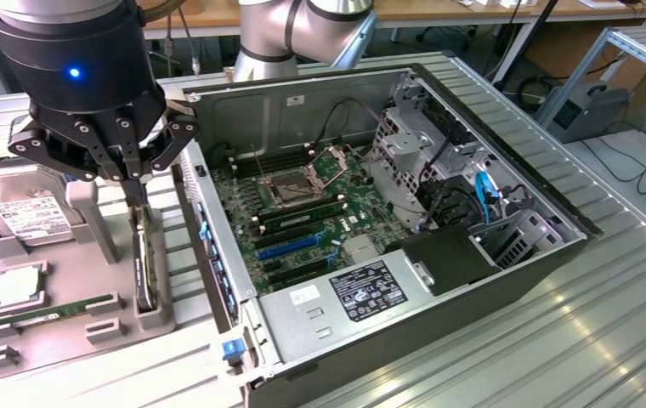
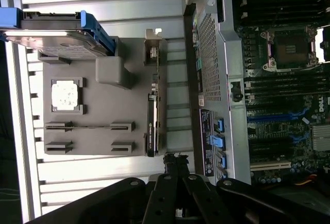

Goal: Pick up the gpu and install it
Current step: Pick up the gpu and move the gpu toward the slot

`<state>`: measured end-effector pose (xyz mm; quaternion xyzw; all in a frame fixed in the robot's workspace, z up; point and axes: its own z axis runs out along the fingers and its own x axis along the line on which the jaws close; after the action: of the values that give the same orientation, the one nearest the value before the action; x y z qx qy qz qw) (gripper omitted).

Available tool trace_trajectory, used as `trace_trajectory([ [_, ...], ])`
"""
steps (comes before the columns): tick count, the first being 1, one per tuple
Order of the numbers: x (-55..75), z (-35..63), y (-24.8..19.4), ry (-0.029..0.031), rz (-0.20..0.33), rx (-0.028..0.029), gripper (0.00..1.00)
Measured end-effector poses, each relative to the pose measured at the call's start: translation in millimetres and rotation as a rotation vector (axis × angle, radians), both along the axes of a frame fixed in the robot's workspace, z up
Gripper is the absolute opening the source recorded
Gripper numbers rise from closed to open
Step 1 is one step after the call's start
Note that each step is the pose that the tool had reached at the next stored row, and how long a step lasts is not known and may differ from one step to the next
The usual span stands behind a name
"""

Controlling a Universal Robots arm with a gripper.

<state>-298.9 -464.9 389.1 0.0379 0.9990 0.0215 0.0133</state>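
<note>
The gpu (image 1: 142, 263) (image 2: 151, 126) is a thin dark card standing on edge in a slot of the grey holder (image 1: 85, 348) (image 2: 103, 110), beside the open computer case (image 1: 300, 314). Its silvery bracket (image 2: 153, 49) sits at one end. My gripper (image 1: 133, 189) (image 2: 172, 161) hangs directly above the card's upper edge, fingers shut together with nothing between them, apart from the card. The motherboard (image 1: 300, 212) (image 2: 278, 126) lies exposed inside the case, with blue expansion slots (image 1: 289, 246) (image 2: 270, 116).
On the holder rest a hard drive (image 1: 23, 212) (image 2: 56, 38) with blue rails, a CPU (image 1: 14, 289) (image 2: 66, 94) and a slim RAM stick (image 1: 45, 313) (image 2: 87, 127). The case's metal wall (image 1: 215, 255) (image 2: 211, 80) rises close beside the card. Ribbed metal table (image 1: 550, 340) surrounds everything.
</note>
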Motion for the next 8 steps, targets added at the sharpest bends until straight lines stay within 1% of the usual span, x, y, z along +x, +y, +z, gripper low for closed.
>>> trace_trajectory([
  [4, 0.0, 0.0, 0.0, 0.0000, 0.000, 0.0000, 0.11],
  [8, 0.0, 0.0, 0.0, 0.0000, 0.000, 0.0000, 0.36],
])
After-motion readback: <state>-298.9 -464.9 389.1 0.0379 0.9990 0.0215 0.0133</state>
